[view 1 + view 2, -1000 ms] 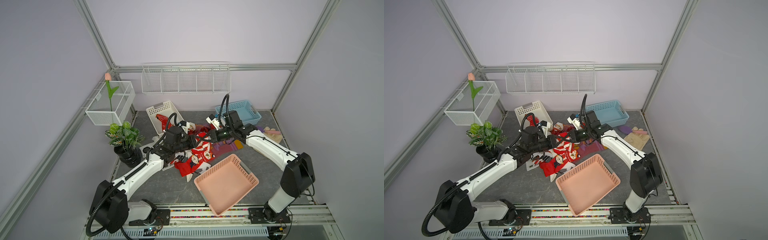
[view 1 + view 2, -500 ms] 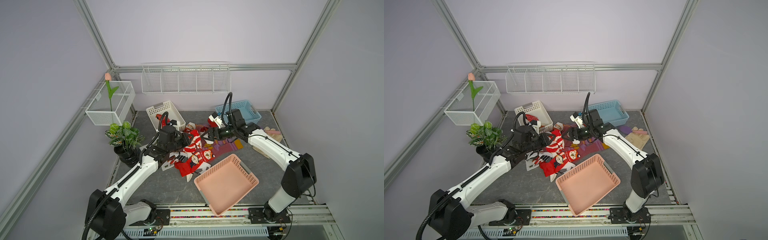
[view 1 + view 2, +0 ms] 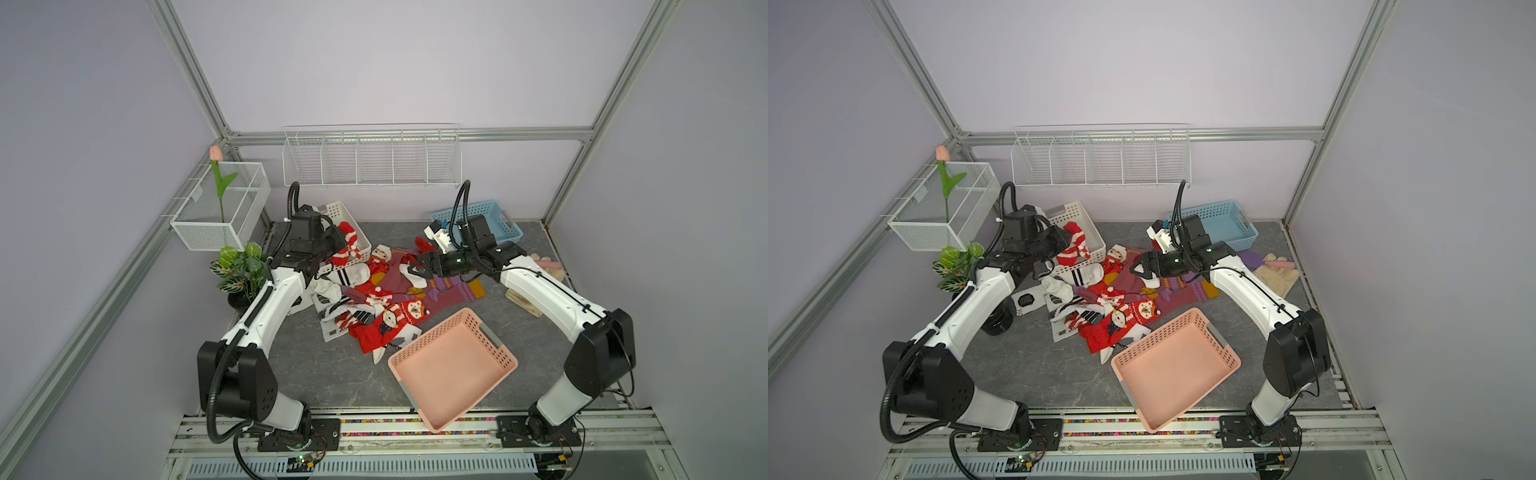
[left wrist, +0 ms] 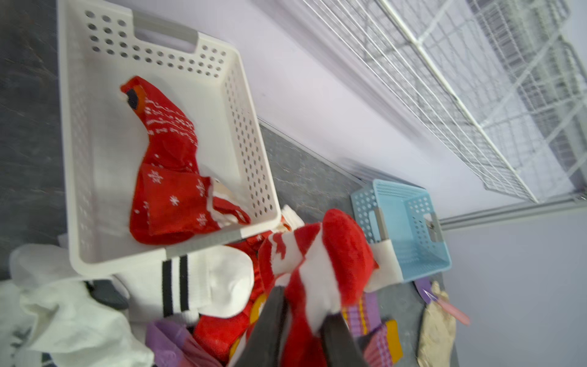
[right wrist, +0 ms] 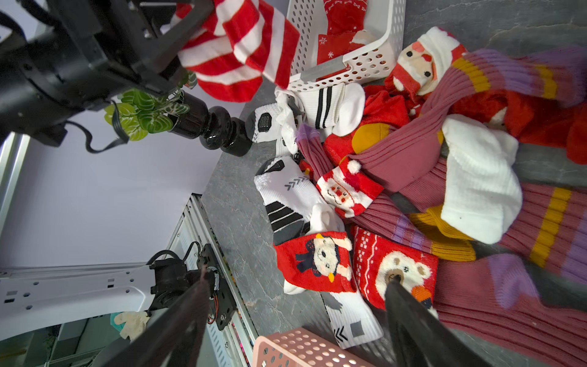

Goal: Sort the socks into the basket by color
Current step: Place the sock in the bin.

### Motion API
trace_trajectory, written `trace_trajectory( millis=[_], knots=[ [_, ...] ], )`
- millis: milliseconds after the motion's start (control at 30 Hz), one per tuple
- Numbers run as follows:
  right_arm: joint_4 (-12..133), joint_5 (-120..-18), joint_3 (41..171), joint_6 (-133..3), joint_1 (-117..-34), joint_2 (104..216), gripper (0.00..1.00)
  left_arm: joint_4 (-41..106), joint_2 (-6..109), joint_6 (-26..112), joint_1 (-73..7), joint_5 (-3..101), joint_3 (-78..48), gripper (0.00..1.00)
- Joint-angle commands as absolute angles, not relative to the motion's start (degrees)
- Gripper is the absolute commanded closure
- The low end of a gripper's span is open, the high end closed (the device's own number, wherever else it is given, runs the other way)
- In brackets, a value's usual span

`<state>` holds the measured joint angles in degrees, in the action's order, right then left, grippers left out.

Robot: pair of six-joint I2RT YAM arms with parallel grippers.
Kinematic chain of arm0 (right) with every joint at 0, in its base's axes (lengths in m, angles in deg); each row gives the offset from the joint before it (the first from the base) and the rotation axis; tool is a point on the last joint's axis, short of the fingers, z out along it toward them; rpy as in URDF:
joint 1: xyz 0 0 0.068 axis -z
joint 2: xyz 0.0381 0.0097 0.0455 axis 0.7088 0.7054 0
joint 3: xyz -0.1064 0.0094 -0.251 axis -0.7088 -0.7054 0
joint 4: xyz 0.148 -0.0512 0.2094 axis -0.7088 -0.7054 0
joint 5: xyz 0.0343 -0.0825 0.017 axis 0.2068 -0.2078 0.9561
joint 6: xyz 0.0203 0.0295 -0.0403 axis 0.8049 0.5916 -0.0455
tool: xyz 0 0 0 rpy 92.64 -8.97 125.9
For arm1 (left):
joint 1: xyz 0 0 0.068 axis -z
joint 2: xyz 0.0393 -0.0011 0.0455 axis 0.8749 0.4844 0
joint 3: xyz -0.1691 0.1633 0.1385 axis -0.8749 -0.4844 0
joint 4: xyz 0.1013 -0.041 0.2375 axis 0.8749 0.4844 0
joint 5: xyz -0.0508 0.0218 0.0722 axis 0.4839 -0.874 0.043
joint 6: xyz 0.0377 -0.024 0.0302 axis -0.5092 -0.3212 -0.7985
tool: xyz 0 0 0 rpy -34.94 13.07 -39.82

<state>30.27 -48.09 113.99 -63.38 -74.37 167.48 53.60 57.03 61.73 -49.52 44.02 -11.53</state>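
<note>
Left claw [image 4: 304, 303] clamped on striped sock [image 4: 317, 254], seemingly over white basket [image 4: 65, 127]; right claw [image 5: 300, 276] apart above sock pile [image 5: 413, 152].

Both top views look down from high up at the whole table [image 3: 328, 374]. Each wrist camera sits close; both see the white basket [image 4: 68, 127] and sock pile [image 5: 397, 178].

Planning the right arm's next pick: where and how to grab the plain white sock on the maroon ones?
Pinch the plain white sock at its bunched middle, coming straight down with the open right tool. It lies uncovered on top of the maroon socks, so a shallow top pinch should lift it alone; a side approach may snag the ribbed fabric beneath.
</note>
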Motion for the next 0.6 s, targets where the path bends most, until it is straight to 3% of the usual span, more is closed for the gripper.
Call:
trace_trajectory(
  millis=[0, 467, 567],
  knots=[
    [27.7, -50.8, 115.1, -66.4, -74.2, 169.3, 0.12, 56.1, 63.5, 57.2, -51.5, 39.8, -6.5, 1.0],
    [21.4, -55.2, 119.4, -71.2, -74.3, 175.6, 0.12, 61.8, 89.8, 54.4, -54.0, 39.0, 15.9, 1.0],
    [20.2, -56.0, 120.6, -72.1, -74.3, 177.0, 0.12, 62.1, 91.2, 54.5, -54.1, 38.9, 16.7, 0.86]
  ],
)
